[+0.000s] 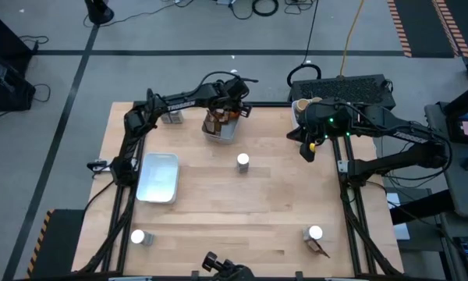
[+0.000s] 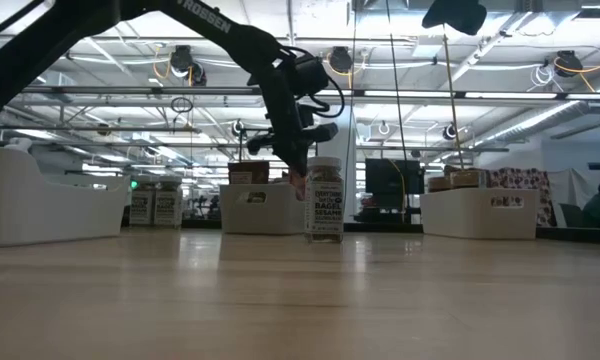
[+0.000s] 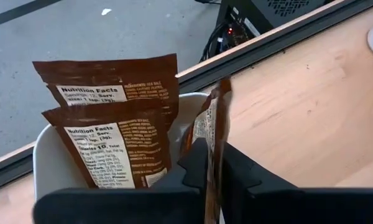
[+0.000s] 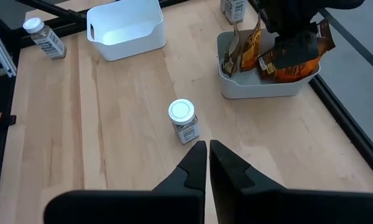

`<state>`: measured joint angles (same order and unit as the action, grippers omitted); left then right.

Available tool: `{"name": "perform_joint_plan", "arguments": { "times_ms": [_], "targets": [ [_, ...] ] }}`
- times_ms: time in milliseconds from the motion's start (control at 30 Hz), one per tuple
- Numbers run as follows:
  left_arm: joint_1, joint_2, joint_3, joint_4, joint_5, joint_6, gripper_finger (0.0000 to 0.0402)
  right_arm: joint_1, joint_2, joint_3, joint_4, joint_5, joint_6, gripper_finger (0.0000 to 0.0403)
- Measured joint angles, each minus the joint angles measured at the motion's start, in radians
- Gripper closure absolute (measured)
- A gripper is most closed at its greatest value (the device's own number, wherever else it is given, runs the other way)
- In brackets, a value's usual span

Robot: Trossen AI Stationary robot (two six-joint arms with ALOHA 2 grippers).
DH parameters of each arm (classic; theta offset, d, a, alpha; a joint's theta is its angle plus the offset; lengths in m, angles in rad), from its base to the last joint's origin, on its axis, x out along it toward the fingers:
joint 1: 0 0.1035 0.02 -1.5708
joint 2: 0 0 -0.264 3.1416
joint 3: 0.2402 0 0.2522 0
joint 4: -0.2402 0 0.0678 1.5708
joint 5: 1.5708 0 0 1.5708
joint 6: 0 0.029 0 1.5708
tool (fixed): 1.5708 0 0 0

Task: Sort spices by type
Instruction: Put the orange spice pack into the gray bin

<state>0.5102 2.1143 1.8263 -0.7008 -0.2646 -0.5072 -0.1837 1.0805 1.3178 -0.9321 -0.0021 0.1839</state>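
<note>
Fingers of left gripper (image 3: 212, 180) pinch brown packet (image 3: 213, 134) over white bin (image 3: 53, 168); right gripper (image 4: 207, 154) fingers closed.

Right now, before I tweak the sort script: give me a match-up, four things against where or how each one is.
1 left gripper
2 right gripper
3 jar
4 wide tray

a upright, middle of the table
b shut, empty, above the wood
c near the left edge, nothing in it
d at the far tray, packet between its fingers

Pairs: 1-d, 2-b, 3-a, 4-c
</note>
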Motion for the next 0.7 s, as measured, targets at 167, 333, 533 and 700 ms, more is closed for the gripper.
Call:
{"name": "perform_joint_plan", "arguments": {
  "times_ms": [167,333,533,700],
  "targets": [
    [0.001,0.0,0.0,0.016,0.0,-0.007,0.0367,0.0,0.0,0.0,0.0,0.0,-0.002,0.0403],
    [0.001,0.0,0.0,0.015,0.0,-0.009,0.0366,0.0,0.0,0.0,0.0,0.0,-0.009,0.0403],
    [0.001,0.0,0.0,0.014,0.011,-0.009,0.0333,0.0,0.0,0.0,0.0,0.0,-0.012,0.0403],
    [0.0,0.0,0.0,0.013,0.013,0.007,0.0273,0.0,0.0,0.0,0.0,0.0,-0.012,0.0403]
  ]
}}
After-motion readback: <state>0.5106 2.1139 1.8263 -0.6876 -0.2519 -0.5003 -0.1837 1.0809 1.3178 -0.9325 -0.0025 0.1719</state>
